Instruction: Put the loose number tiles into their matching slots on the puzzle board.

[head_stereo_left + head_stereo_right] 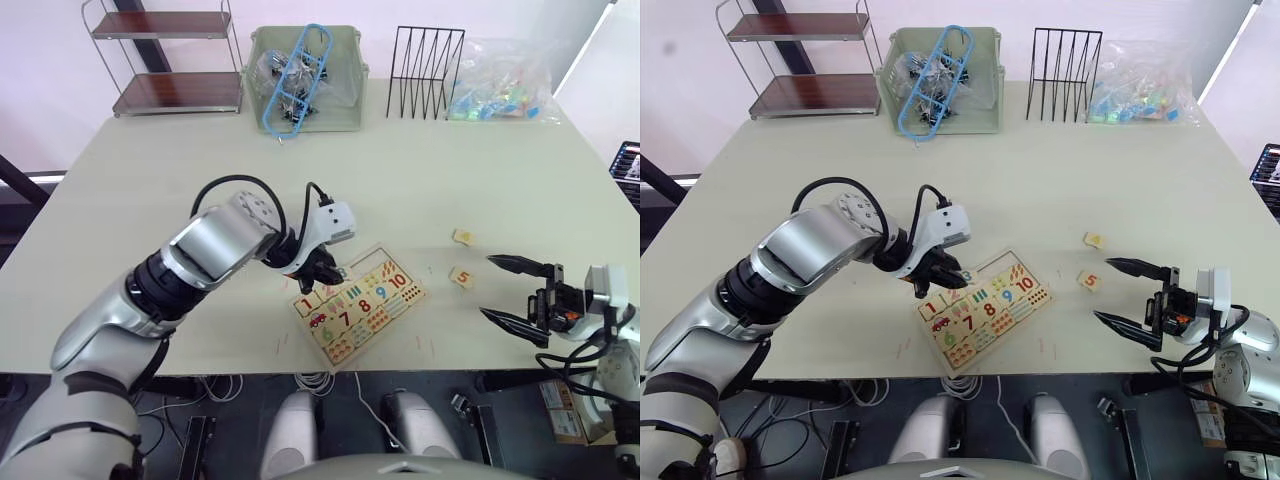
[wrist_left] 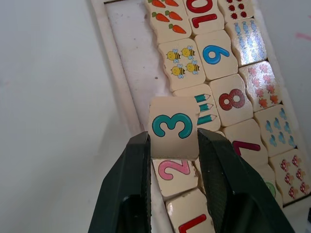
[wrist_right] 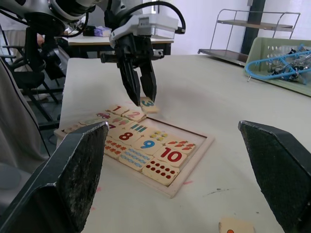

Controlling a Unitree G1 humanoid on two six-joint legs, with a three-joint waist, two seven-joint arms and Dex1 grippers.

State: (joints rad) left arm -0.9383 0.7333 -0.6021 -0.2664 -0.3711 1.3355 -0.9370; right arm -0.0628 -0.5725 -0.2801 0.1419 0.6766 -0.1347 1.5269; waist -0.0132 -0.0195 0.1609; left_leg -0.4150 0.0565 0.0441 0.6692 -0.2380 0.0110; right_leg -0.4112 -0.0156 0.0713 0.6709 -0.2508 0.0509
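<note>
left hand (image 2: 172, 145): pinches the 3 tile (image 2: 173, 133) over the puzzle board (image 1: 361, 304), by the 2 tile (image 2: 172, 171) | right hand (image 1: 514, 291): open wide, holds nothing | 5 tile (image 1: 461, 278): on the table (image 1: 150, 190), at 3 o'clock from the board

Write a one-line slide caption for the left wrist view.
Left end effector grips the 3 tile above the puzzle board, beside the seated 2 tile.

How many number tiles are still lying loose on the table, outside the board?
2. The 5 tile lies right of the puzzle board; another tile, digit unreadable, lies just beyond it. The left gripper holds the 3 tile over the board.
</note>
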